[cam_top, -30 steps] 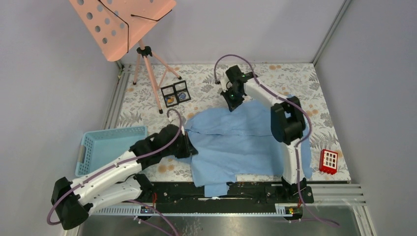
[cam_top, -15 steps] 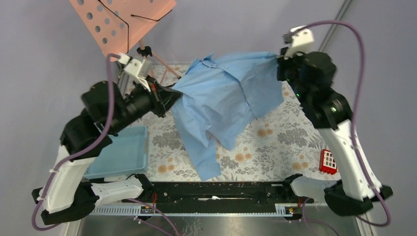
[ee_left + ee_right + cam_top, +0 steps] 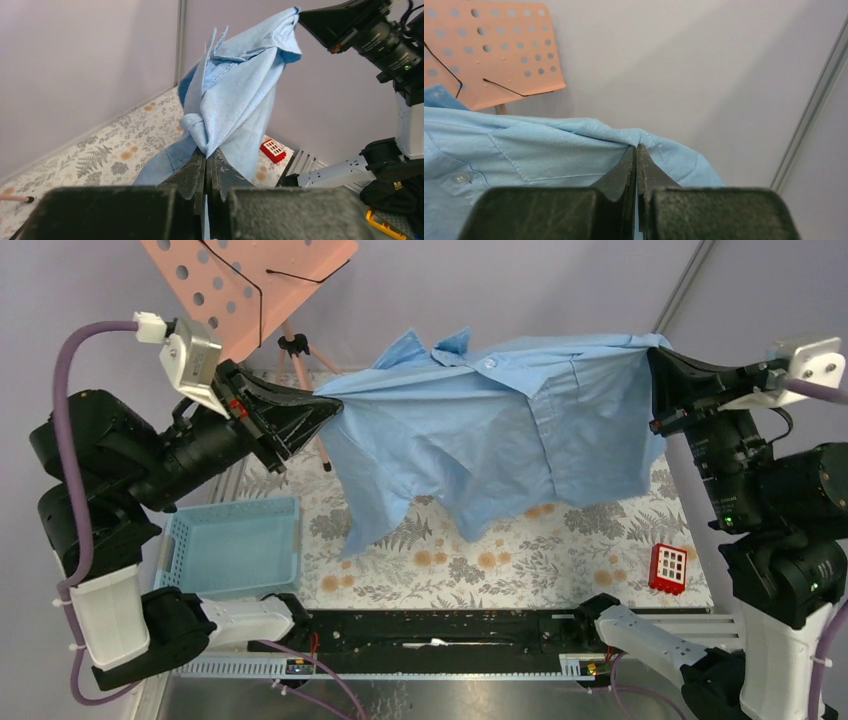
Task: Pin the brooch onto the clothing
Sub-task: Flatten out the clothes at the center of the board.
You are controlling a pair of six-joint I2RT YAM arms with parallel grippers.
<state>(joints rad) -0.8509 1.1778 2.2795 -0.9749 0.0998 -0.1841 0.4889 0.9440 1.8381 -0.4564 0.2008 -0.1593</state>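
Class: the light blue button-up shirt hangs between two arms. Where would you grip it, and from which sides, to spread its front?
Probably the two shoulder ends of the light blue woven button-up shirt, one tool from each outer side, as the left tool and right tool pinch it. Held there, the collar sits on top and the buttoned front hangs spread.

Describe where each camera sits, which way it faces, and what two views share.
Top external: above and behind the robot, looking down on the table; left gripper and right gripper hold up the shirt.
Left wrist: on that arm, faces the right gripper; its fingers pinch the shirt.
Right wrist: on that arm, faces the music stand; its fingers pinch the shirt.
Shared: the shirt.
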